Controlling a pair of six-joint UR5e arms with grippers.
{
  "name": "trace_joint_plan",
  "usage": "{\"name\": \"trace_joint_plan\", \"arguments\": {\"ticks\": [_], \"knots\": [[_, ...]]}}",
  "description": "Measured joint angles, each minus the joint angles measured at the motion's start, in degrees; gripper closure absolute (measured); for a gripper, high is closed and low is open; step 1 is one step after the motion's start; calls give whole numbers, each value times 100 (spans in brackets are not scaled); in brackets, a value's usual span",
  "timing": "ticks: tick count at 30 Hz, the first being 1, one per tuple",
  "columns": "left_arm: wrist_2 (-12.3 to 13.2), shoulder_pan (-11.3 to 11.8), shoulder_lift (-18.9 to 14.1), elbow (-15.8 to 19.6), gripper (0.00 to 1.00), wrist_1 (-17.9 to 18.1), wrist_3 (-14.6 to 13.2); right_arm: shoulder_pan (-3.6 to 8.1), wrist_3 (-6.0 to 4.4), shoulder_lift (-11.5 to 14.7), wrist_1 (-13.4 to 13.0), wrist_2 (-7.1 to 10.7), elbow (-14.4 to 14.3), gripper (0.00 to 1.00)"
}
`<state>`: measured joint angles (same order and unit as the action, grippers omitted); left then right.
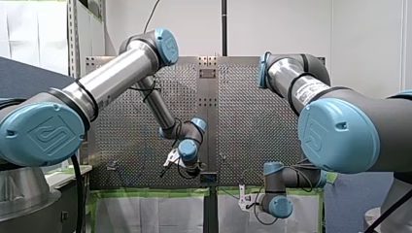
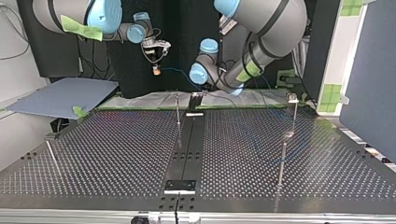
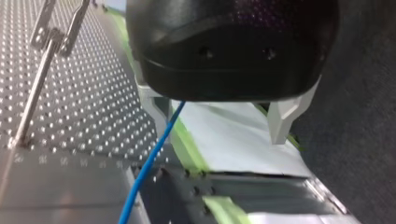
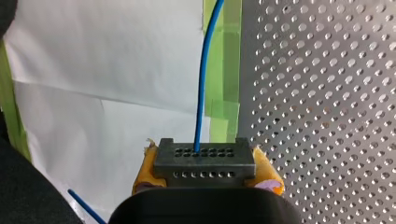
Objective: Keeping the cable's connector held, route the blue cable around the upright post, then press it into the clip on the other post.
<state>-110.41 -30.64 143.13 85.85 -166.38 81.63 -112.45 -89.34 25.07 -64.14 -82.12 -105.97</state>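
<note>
Front view: my left gripper hangs mid-frame and my right gripper sits low, right of centre; the cable is too small to tell.
Top view: the blue cable spans between them at upper centre.
Left wrist view: the fingers stand wide apart, and the cable passes beside one, ungripped.
Right wrist view: the yellow pads clamp the connector.
</note>
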Motion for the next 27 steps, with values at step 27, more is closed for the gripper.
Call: {"name": "trace_joint_plan", "arguments": {"ticks": [27], "knots": [[587, -283, 487, 0, 0, 481, 654, 84, 76, 15, 122, 462, 326, 100]]}}
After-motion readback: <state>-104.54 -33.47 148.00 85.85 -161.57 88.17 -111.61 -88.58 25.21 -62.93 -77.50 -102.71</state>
